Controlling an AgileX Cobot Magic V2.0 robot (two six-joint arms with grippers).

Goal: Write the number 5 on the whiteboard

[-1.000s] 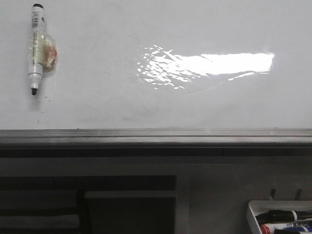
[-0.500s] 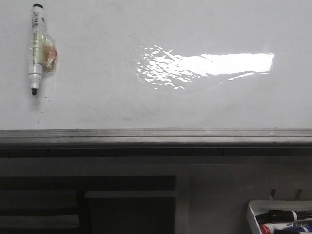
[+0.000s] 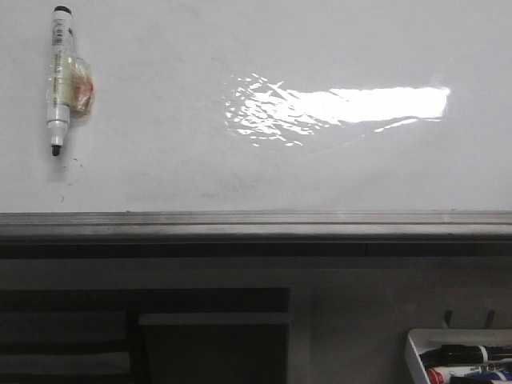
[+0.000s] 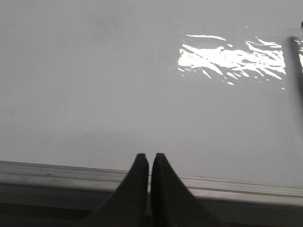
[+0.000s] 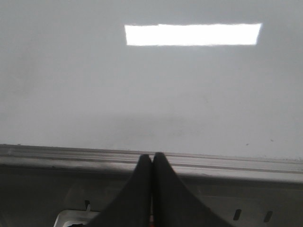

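Observation:
The whiteboard [image 3: 256,160] fills the upper front view, glossy white with a bright glare patch [image 3: 344,108] and a grey metal bottom edge [image 3: 256,224]. No number 5 shows on it, only faint smudges. A black-tipped marker [image 3: 60,76] hangs taped at its upper left. My left gripper [image 4: 147,155] is shut and empty, its tips at the board's bottom edge [image 4: 57,172]. My right gripper [image 5: 152,155] is shut and empty, also at the bottom edge [image 5: 57,153]. Neither gripper shows in the front view.
A small white tray [image 3: 416,356] with black, red and blue markers sits at the lower right, below the board; its corner shows in the right wrist view [image 5: 66,218]. A dark shelf opening [image 3: 144,336] lies under the board's ledge.

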